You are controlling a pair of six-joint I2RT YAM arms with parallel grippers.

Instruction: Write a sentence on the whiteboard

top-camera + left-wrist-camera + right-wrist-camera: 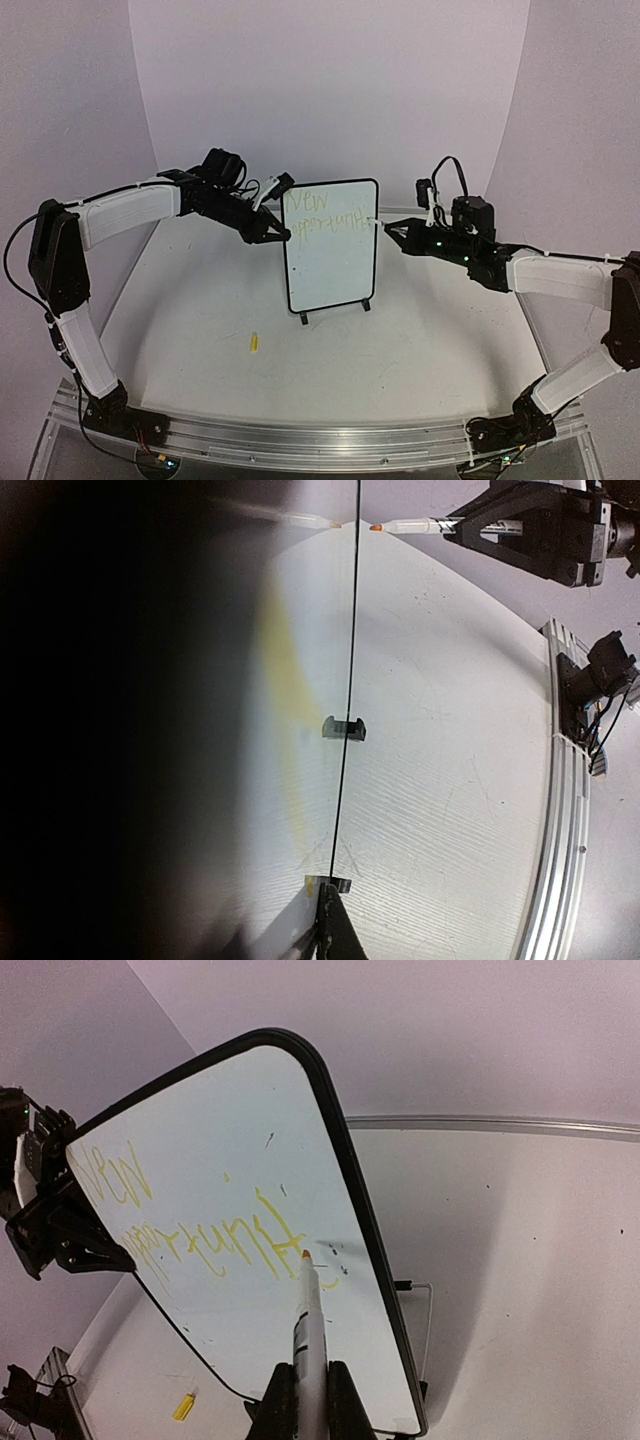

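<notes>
Left pincer on edge of whiteboard

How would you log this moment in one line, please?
left gripper: grips whiteboard edge | right gripper: holds marker, tip at sentence | cap: on table
</notes>
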